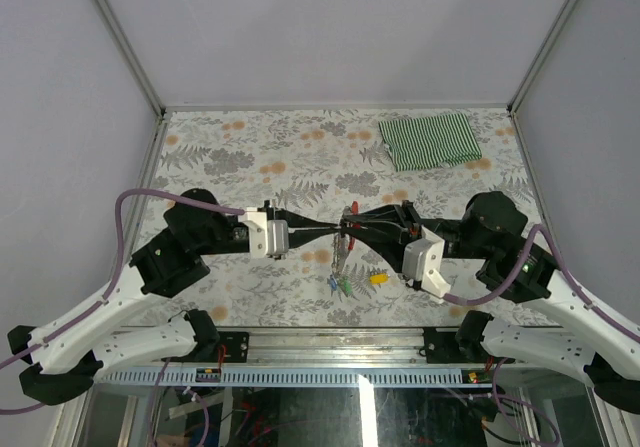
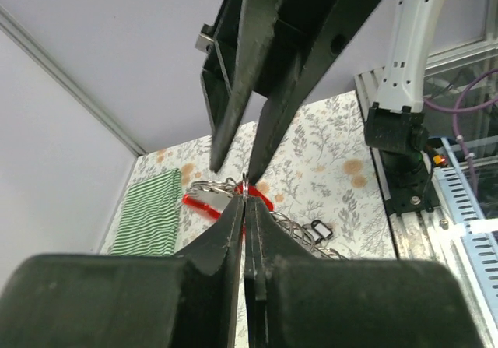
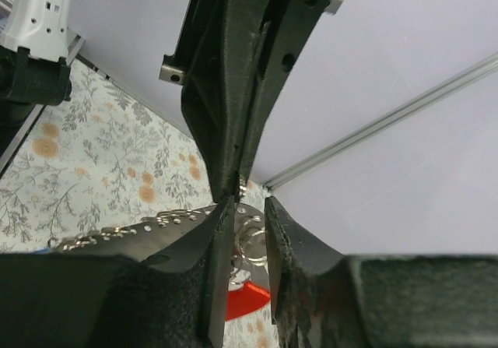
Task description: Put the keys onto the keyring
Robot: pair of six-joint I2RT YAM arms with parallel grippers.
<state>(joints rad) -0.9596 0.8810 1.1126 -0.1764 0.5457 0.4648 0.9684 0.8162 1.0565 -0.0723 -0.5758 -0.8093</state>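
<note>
Pinching the keyring point(image 2: 204, 202), left hand point(image 2: 244, 202); right hand point(image 3: 249, 212) ajar.

Left hand point(image 1: 333, 229) and right hand point(image 1: 352, 229) meeting tip to tip over mid-bench point(image 1: 250, 147); keyring point(image 1: 343, 252) hanging between them, trailing toward the near edge; blue and green pieces hanging from its near end; cloth point(image 1: 430, 140) lying at far right, well apart.
</note>
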